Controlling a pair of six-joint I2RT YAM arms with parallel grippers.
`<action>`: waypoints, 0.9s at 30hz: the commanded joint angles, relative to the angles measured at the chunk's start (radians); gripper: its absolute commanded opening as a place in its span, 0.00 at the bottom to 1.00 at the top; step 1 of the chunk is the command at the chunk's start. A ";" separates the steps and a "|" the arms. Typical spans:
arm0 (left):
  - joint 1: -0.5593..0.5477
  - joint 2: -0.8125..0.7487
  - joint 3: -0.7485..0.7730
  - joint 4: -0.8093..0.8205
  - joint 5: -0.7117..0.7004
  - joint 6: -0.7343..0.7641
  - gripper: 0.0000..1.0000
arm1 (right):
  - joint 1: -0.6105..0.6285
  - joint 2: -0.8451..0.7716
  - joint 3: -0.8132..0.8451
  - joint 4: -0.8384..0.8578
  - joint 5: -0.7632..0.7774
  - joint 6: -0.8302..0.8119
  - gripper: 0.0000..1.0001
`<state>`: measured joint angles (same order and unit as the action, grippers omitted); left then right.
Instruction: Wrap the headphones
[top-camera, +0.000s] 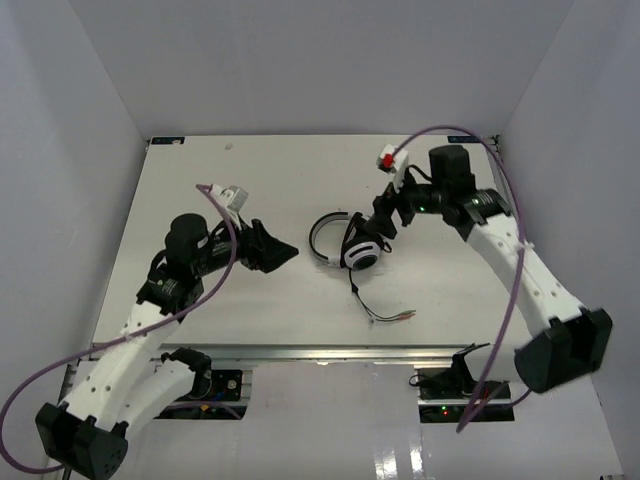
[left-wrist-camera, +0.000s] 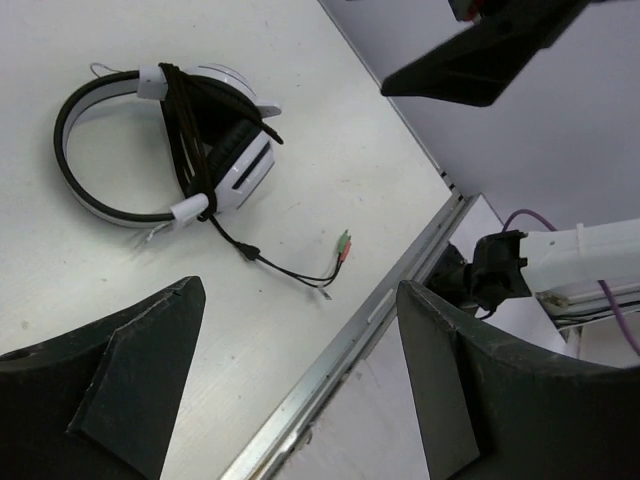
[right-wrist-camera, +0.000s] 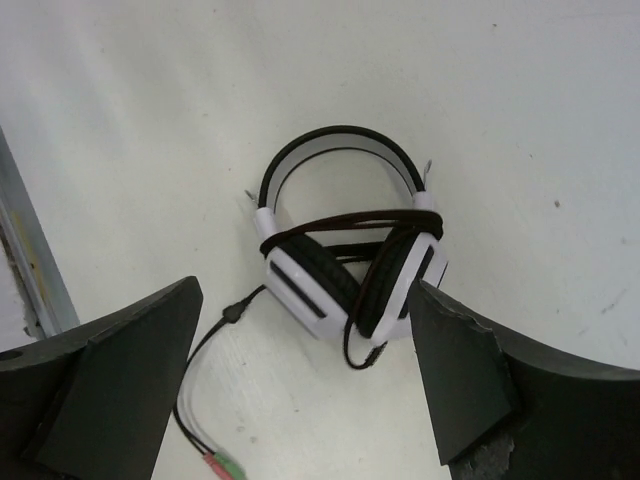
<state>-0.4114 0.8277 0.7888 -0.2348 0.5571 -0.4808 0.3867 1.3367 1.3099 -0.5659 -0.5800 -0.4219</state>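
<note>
Dark left fingers fill the bottom of the left wrist view, spread wide with nothing between them. The right fingers stand just as wide and empty over the headphones, which lie on the desk between the arms, nearer the right one. Their black cable is wound in several turns across the ear cups, and a short tail ends in pink and green plugs. Winding looks nearly done. A tidy finish would pinch the tail close to the bundle and tuck it under a turn without dragging the headset. No brand or lettering is legible.
</note>
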 joint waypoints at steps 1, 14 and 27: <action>0.005 -0.213 -0.118 0.134 -0.075 -0.106 0.92 | -0.018 -0.274 -0.266 0.288 0.252 0.217 0.90; 0.005 -0.526 -0.169 -0.106 -0.282 -0.060 0.98 | -0.202 -0.589 -0.457 0.272 0.470 0.356 0.90; 0.005 -0.606 -0.181 -0.186 -0.293 -0.030 0.98 | -0.250 -0.608 -0.463 0.232 0.432 0.304 0.90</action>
<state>-0.4114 0.2317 0.5980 -0.3871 0.2770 -0.5340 0.1542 0.7403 0.8528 -0.3404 -0.0972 -0.0901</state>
